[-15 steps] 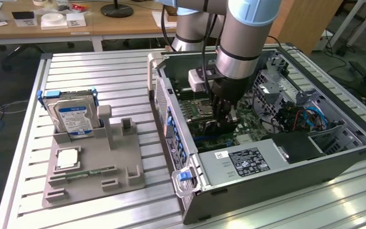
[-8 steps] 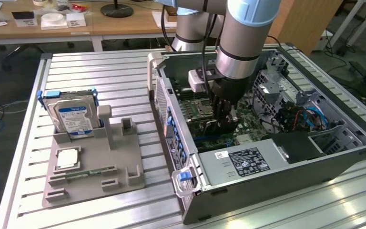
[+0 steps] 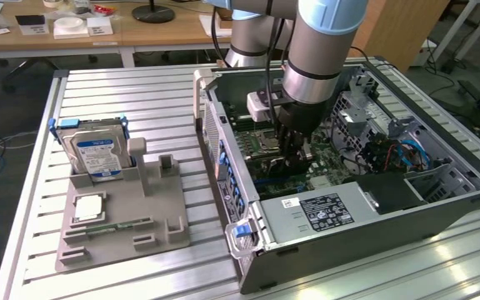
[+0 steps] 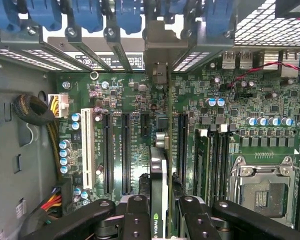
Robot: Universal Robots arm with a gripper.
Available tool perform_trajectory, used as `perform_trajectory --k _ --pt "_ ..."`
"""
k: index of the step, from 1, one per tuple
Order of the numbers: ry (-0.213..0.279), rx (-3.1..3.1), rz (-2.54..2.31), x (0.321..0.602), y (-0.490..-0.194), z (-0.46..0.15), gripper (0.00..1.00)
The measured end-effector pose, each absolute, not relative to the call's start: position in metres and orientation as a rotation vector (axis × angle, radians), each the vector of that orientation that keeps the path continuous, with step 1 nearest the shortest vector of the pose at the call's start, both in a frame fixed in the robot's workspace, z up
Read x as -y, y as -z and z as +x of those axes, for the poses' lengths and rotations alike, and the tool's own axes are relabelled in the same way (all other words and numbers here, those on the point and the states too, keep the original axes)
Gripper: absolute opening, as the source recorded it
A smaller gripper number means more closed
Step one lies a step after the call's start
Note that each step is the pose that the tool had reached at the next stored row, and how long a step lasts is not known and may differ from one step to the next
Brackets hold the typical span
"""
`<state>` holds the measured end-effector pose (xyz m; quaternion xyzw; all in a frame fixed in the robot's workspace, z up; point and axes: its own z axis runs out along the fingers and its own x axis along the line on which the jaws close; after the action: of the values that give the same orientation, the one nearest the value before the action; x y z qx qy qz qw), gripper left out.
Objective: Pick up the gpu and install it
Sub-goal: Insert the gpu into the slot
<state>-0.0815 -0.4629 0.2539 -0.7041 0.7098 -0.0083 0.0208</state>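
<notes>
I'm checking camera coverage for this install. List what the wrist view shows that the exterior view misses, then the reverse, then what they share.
The wrist view adds: the gpu edge-on, clamped between the gripper's fingers over the black expansion slots, with a white slot beside them. The exterior view adds: the hard drive upright in the grey holder, the arm, the power supply and the slatted table. Both share the gripper over the motherboard inside the open computer case.
</notes>
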Motion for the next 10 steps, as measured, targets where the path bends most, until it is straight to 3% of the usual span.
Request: perform_trajectory --k 10 --pt "0.027 -2.201 -2.183 0.4602 -0.2539 -0.0848 0.27"
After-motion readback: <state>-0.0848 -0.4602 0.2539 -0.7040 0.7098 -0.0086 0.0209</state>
